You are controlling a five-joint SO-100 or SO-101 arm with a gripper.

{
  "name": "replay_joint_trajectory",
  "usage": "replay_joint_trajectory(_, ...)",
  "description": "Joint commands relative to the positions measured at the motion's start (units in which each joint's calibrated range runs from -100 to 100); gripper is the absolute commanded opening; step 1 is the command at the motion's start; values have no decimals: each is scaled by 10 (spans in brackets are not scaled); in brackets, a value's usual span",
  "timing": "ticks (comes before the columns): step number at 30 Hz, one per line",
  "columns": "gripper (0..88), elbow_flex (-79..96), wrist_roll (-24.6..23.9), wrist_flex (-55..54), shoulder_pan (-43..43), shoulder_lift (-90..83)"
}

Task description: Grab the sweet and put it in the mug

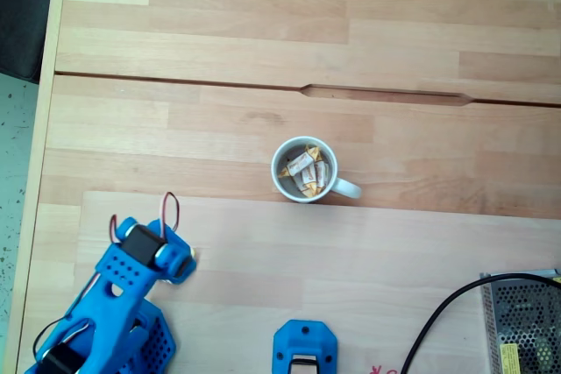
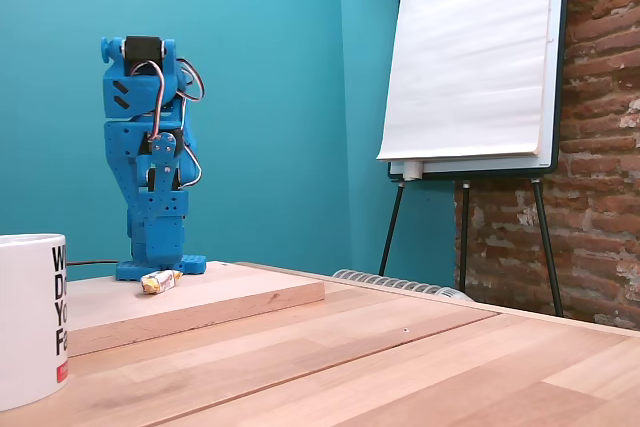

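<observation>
The white mug (image 1: 304, 170) stands near the middle of the table with its handle to the lower right, and several wrapped sweets (image 1: 307, 171) lie inside it. In a fixed view its side (image 2: 30, 317) fills the left edge. Another sweet (image 2: 160, 280), cream with yellow ends, lies on the raised board right at the foot of the blue arm. From above a pale bit of that sweet (image 1: 190, 256) peeks out beside the arm's tip. My gripper (image 2: 168, 263) points straight down at the board just behind the sweet. Its jaws are shut.
The raised light board (image 1: 351, 269) covers the lower part of the table. A second blue part (image 1: 304, 349) sits at the bottom edge, with a black cable (image 1: 438, 313) and a perforated metal box (image 1: 521, 321) at the lower right. A flip chart (image 2: 470, 57) stands behind the table.
</observation>
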Motion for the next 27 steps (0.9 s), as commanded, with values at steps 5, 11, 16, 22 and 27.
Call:
replay_joint_trajectory(5, 42, 49, 45, 3, 33, -1)
replay_joint_trajectory(11, 62, 68, 58, 3, 33, -1)
replay_joint_trajectory(16, 152, 68, 57, 3, 36, 4)
replay_joint_trajectory(22, 249, 67, 57, -1, 38, 57)
replay_joint_trajectory(27, 267, 68, 43, -64, 38, 98)
